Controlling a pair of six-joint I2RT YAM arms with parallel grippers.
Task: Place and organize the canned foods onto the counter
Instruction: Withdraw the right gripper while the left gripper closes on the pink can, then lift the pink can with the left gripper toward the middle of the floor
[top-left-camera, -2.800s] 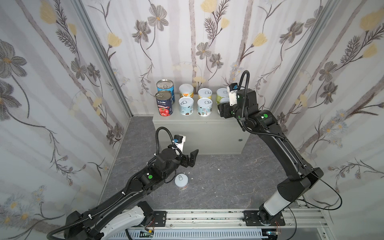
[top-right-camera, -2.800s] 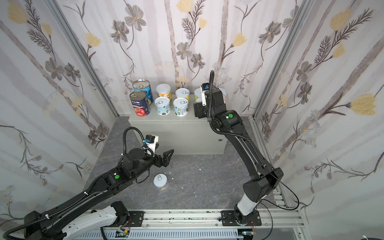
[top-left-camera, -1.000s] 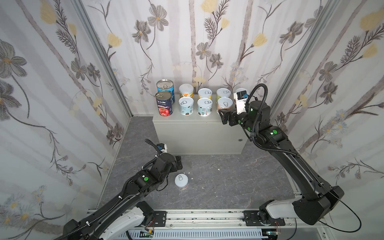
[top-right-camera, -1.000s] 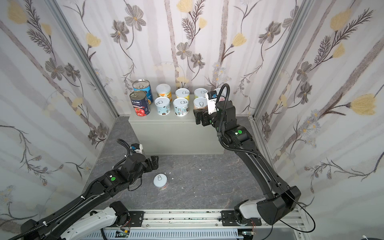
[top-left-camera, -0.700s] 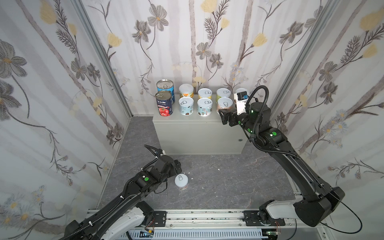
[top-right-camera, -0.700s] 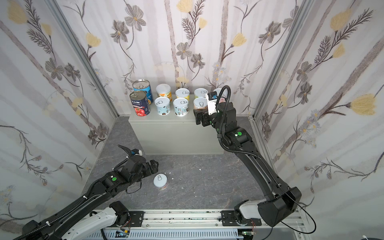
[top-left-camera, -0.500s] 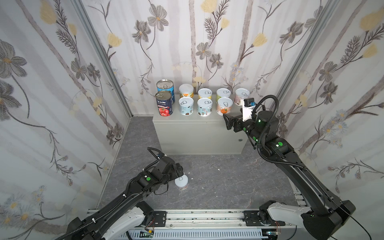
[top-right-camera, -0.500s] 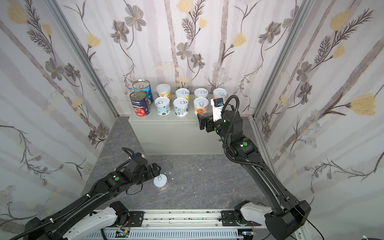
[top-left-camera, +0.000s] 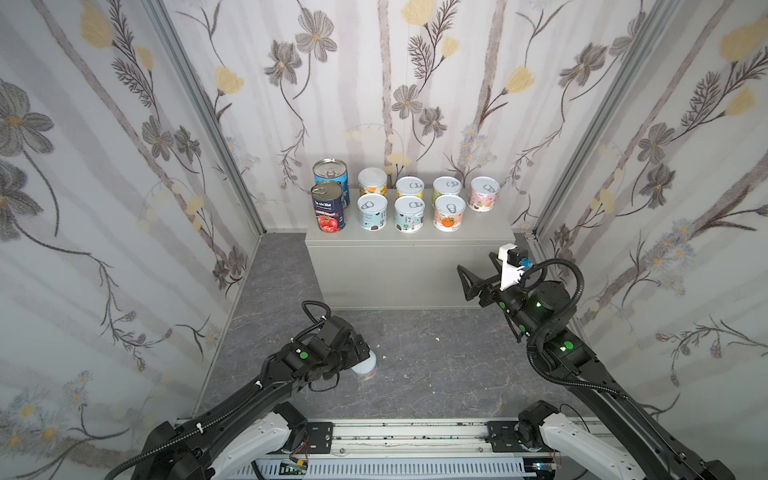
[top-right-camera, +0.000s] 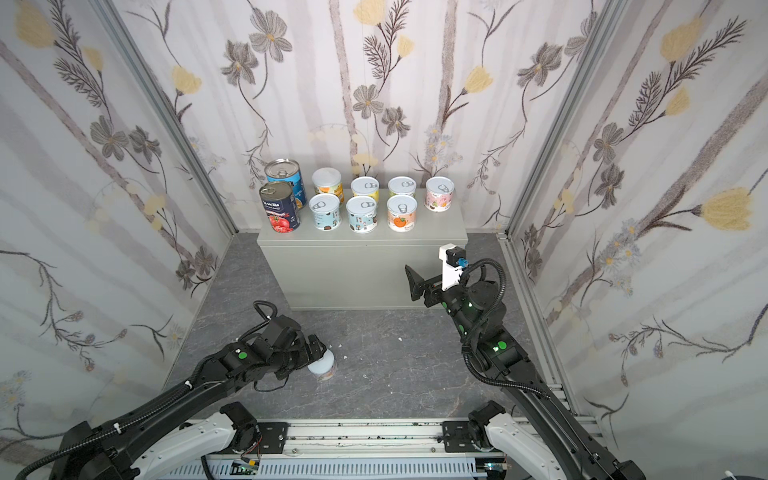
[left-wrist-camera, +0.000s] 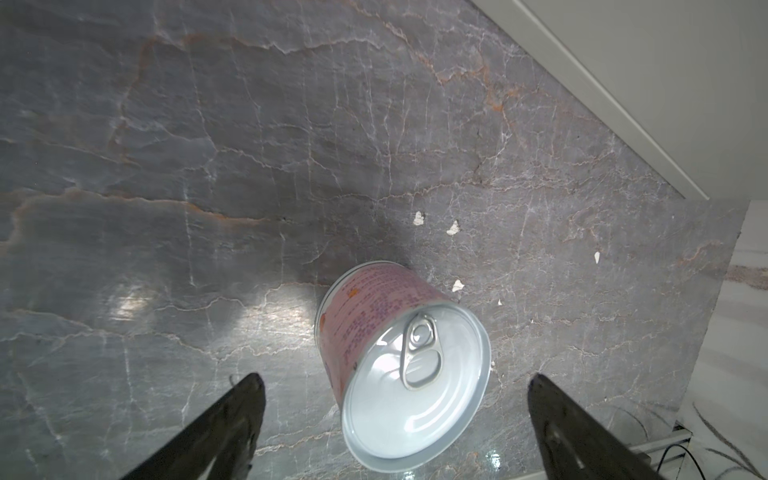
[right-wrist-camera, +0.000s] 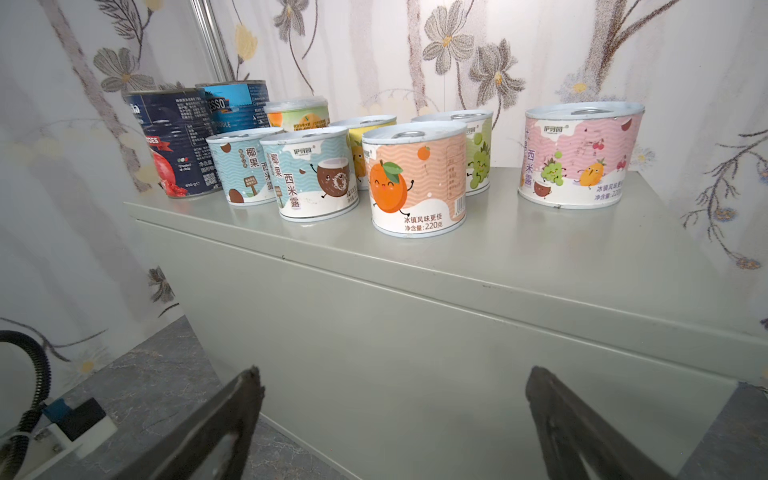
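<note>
Right end effector (right-wrist-camera: 395, 376) withdrawn from counter (top-left-camera: 407, 257), wide, left end effector (left-wrist-camera: 395, 380) wide over pink can (left-wrist-camera: 399, 361)

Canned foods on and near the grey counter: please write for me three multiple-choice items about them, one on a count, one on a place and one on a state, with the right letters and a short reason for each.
1. How many cans stand on the counter?
A. Seven
B. Nine
C. Ten

2. Where is the last can?
A. On top of another can
B. On the dark floor, under the left tool
C. Inside the counter

3. How does the left tool stand?
A. Open
B. Shut on the last can
C. Shut on nothing

Key:
1 B: both top views show five in the back row and four in front.
2 B: the left wrist view shows it upright on the floor, lid up.
3 A: its fingers stand wide apart, clear of the can.
</note>
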